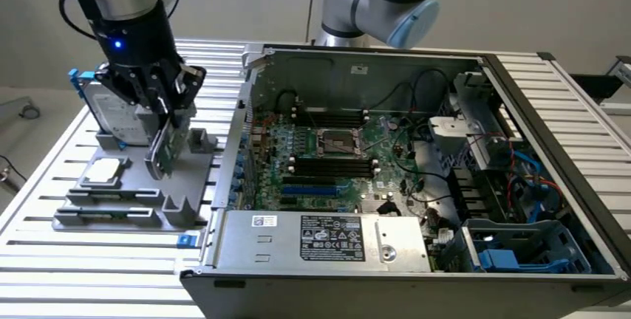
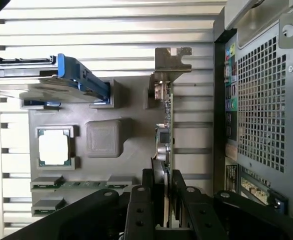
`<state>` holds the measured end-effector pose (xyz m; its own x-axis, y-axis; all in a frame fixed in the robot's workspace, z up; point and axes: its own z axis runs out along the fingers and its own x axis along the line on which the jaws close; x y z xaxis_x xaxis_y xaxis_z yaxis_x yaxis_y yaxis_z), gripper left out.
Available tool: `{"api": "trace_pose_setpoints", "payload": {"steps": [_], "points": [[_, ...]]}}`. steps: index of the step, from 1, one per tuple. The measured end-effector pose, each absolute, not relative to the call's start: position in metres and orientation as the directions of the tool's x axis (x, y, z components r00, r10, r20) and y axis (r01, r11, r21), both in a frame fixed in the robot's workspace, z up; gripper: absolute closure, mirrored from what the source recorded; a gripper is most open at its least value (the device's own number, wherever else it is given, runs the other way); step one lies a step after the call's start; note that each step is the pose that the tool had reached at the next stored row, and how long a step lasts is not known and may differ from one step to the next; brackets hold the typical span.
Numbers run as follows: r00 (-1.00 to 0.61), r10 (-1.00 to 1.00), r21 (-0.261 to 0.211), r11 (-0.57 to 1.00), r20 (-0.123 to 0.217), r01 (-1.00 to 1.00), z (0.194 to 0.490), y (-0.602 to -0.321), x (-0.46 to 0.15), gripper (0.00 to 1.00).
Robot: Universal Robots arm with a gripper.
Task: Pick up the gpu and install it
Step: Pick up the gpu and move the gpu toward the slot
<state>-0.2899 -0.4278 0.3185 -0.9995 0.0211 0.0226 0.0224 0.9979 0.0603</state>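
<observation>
My gripper [image 1: 162, 123] is shut on the gpu [image 1: 158, 155], gripping its upper edge. The card hangs upright and edge-on over the grey holder tray [image 1: 188, 175] at the exterior view's left, beside the open computer case [image 1: 552, 149]. I cannot tell whether its lower edge still touches the tray. In the wrist view the gpu [image 2: 164, 135] runs as a thin green strip from between my black fingers [image 2: 145, 200], ending in its silver bracket [image 2: 172, 60]. The motherboard [image 1: 335, 153] lies inside the case with blue slots [image 1: 306, 186] near its front.
On the tray, a silver hard drive with blue frame [image 1: 103, 108] stands behind my gripper. A square silver chip [image 1: 106, 173] and memory sticks [image 1: 108, 212] lie in front. The case's side wall [image 1: 241, 134] rises close beside the gpu. A power supply [image 1: 326, 238] fills the case's front.
</observation>
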Motion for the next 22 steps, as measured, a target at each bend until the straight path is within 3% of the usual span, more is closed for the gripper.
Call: {"api": "trace_pose_setpoints", "payload": {"steps": [22], "points": [[-0.999, 0.021, 0.060, 0.998, 0.042, 0.024, 0.410, -0.428, -0.214, 0.73]]}}
